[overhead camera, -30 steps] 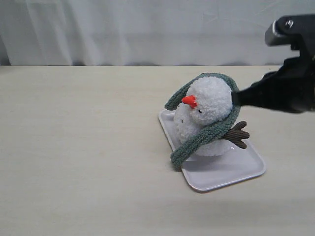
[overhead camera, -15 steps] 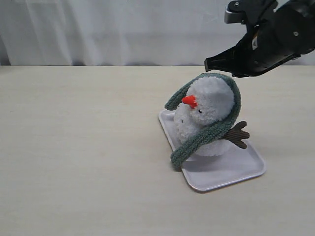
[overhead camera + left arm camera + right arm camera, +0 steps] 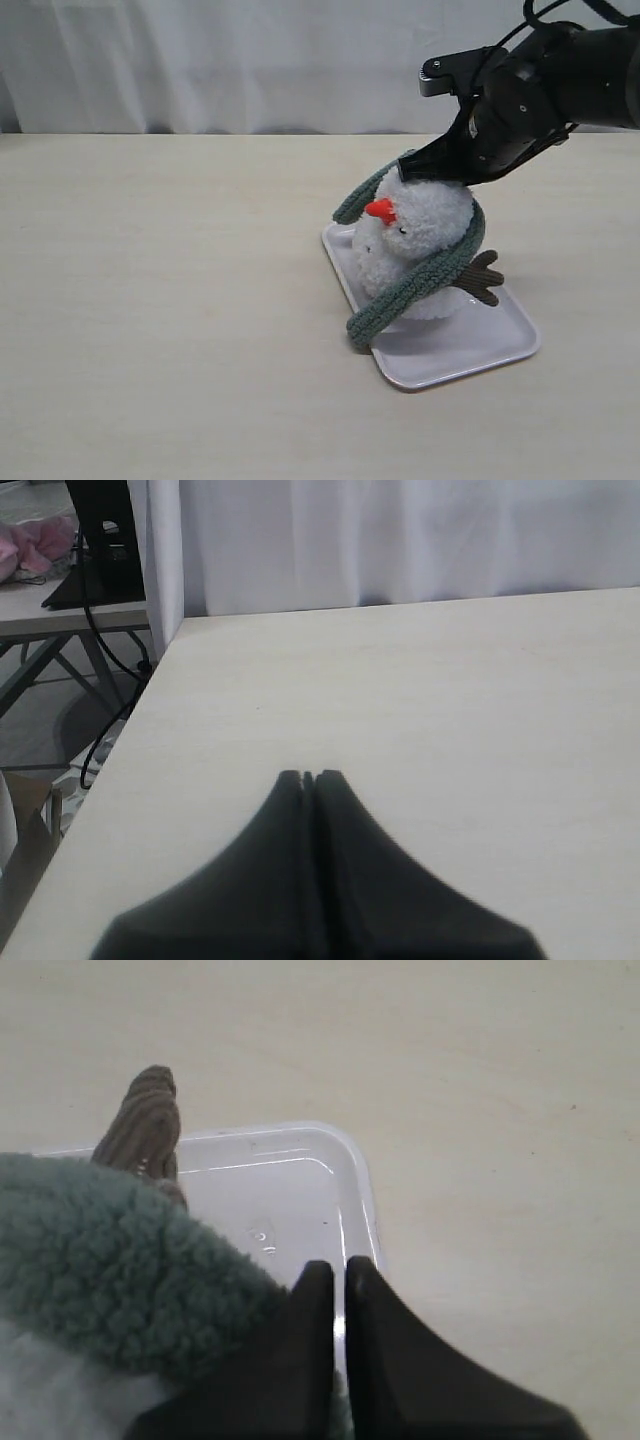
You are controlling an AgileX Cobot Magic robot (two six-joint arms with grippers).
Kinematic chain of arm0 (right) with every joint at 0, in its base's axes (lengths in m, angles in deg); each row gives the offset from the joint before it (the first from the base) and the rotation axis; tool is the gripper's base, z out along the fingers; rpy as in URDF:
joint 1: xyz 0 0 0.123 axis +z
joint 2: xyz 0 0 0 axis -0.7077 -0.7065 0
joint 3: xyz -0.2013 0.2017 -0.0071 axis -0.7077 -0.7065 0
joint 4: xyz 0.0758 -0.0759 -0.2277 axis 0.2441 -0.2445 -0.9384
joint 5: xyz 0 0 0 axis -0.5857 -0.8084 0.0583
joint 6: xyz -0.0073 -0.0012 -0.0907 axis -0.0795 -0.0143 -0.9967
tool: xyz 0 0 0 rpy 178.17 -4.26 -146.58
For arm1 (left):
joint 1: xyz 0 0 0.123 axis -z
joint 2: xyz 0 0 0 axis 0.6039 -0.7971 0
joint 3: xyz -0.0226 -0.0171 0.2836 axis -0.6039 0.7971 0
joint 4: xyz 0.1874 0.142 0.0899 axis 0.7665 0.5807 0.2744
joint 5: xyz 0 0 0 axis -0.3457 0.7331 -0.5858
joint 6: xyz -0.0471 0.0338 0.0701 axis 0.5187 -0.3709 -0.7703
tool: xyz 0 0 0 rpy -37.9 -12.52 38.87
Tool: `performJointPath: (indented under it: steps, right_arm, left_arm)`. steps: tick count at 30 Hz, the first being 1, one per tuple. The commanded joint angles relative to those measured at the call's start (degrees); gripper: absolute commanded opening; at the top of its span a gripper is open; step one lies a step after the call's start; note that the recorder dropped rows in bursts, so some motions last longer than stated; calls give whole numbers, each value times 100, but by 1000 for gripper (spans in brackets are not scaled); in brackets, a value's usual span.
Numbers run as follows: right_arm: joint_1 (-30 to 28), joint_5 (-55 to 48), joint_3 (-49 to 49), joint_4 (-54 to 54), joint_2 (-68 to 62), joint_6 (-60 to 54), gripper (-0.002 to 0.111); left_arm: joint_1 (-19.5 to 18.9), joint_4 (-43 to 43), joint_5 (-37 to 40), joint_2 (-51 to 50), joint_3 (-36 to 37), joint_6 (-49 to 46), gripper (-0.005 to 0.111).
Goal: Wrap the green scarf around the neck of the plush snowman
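Exterior view first, from the near side: the white tray (image 3: 480,350) sits on the bench (image 3: 150,300), and one end of the green scarf (image 3: 420,280) trails over the tray's left edge. On the tray the plush snowman (image 3: 415,235) leans over, nose toward the tray's left side, one twig arm (image 3: 480,278) sticking out the other way. The scarf loops up over the crown of the head. I cannot make out the snowman's neck under the fluff.

Above the tray, the right end effector (image 3: 408,172) bears on the scarf at the top of the head. Its fingers are narrow, a sliver apart, with nothing between them. The left end effector (image 3: 308,777) is pinched closed and empty, away from the tray.

I'd judge the wrap half made. The band must next be nudged off the crown, down behind the head into the crease, without toppling the toy.
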Motion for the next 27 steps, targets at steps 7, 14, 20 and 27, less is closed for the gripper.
performJointPath:
  steps: [7, 14, 20, 27]
  right_arm:
    - [-34, -440, 24, 1573, 1271, -1345, 16]
    - [-23, -1136, -8, 3386, 1535, -3149, 62]
    - [70, -820, -402, 3455, 1417, -3289, 84]
    - [70, -22, -509, 3362, 1104, -3178, 84]
  left_arm:
    - [13, -76, -180, 13, 11, 1, 0]
    - [13, -76, -180, 13, 11, 1, 0]
    - [13, -76, -180, 13, 11, 1, 0]
    - [13, -76, -180, 13, 11, 1, 0]
